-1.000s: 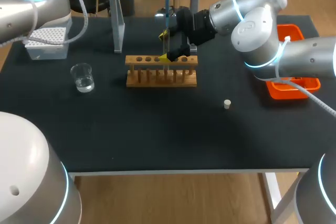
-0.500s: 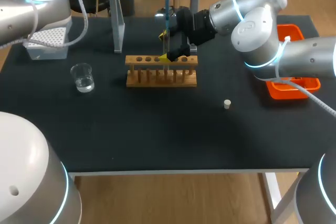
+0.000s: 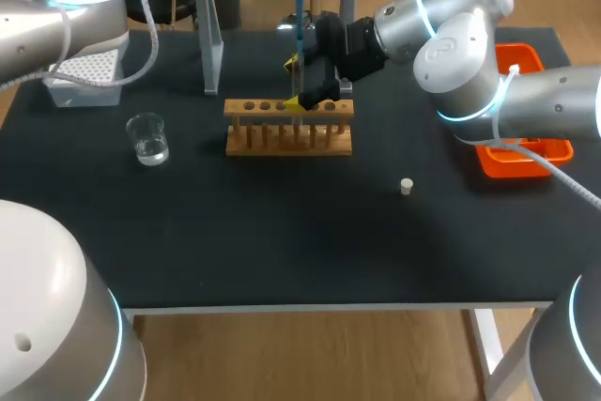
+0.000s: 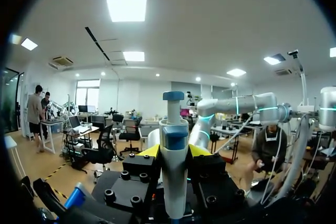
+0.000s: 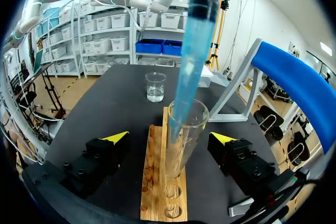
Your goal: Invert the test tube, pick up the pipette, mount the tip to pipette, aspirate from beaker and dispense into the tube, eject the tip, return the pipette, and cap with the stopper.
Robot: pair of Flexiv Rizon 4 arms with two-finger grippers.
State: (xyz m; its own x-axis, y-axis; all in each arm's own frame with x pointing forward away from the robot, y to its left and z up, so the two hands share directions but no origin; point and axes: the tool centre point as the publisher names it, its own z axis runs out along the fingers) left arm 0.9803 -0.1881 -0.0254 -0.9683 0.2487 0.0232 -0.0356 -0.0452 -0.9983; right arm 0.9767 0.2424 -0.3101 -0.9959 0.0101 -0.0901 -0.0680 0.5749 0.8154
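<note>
The clear glass test tube (image 5: 181,145) stands upright in a slotted wooden rack (image 5: 157,198), mouth up and long axis vertical. It is midway between the fingers of the right pincer (image 5: 170,138), which is released: its yellow-tipped fingers stand wide on either side, apart from the glass. A translucent blue conical tip (image 5: 191,61) comes down into the tube's mouth from the white pipette (image 4: 173,171), which the left pincer (image 4: 174,150) grasps upright. Ahead of the right pincer, past the rack's end, a round glass beaker (image 5: 155,86) of clear liquid sits on the matte black surface (image 5: 121,98). A small white stopper (image 3: 406,186) lies well apart from the rack.
</note>
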